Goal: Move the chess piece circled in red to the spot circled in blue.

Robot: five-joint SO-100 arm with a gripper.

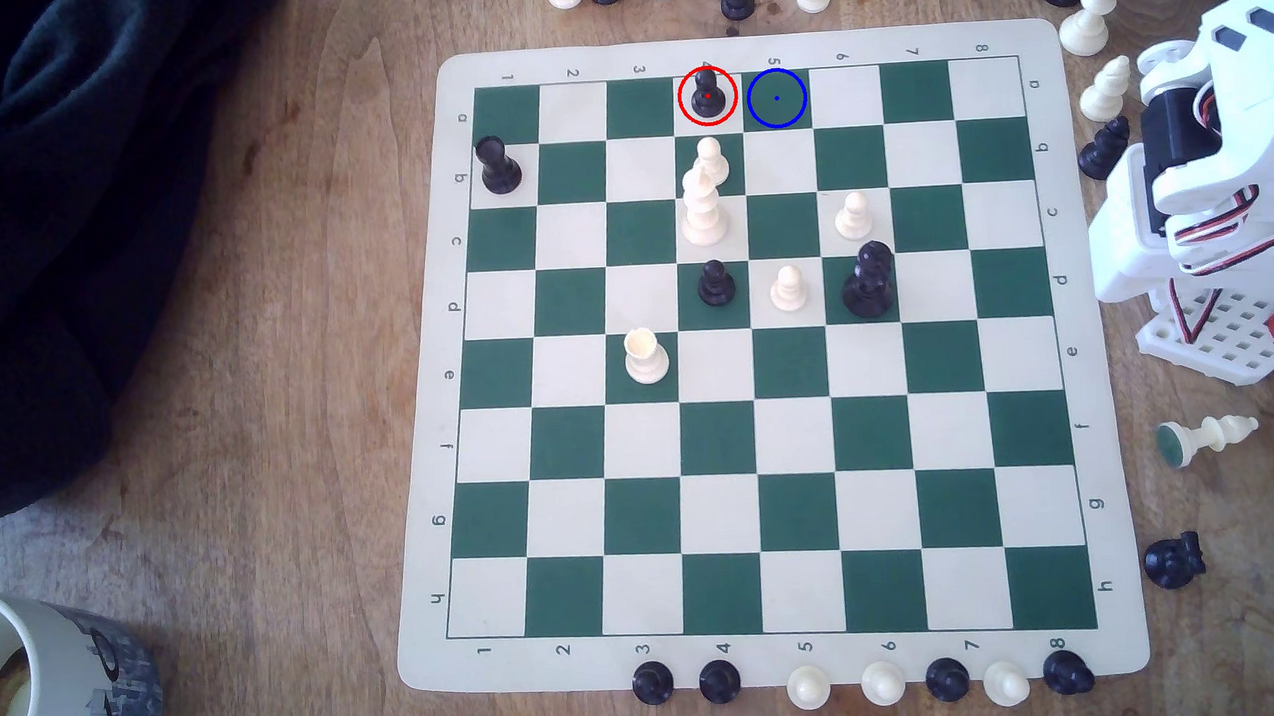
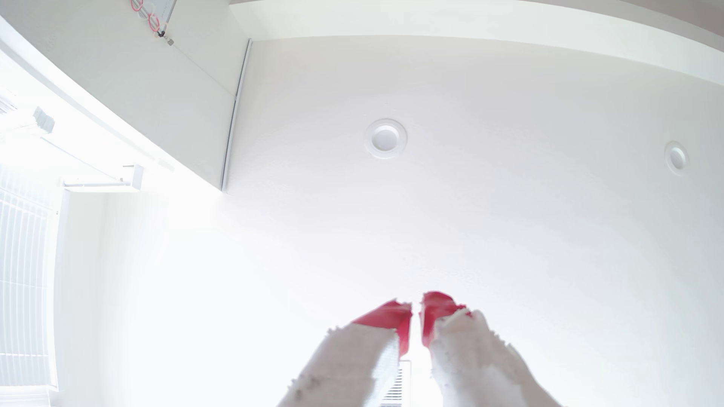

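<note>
Wooden counter (image 1: 261, 453) carries a cream-and-green chess board (image 1: 758, 352), with spare pieces lined along its far and near edges. At about 12 o'clock on the board, in the far row, stands the black pawn (image 1: 707, 94): small, glossy, with a ball head and a flared round base, upright on a cream square and ringed in red with a red dot on it. Just beside it, toward the exterior view's right, lies the dark green square (image 1: 776, 98) marked with a blue ring and centre dot; nothing stands on it.

Toward the board's middle are a second black pawn (image 1: 715, 284), a tall black crowned piece (image 1: 870, 279) and several white pieces. A black rook (image 1: 497, 167) stands at about 10 o'clock on the board's edge.

At 3 o'clock of the exterior view, the white robot arm (image 1: 1212, 162) is cut off by the frame, folded close beside the board. A dark cloth (image 1: 46, 223) and a mug (image 1: 40, 691) at 7 o'clock are also cut off.

In the wrist view the gripper (image 2: 416, 307) points up at a washed-out white ceiling with 2 round lights (image 2: 384, 138). Its red-tipped jaws sit nearly pressed together, a thin sliver between them, pinching nothing.
</note>
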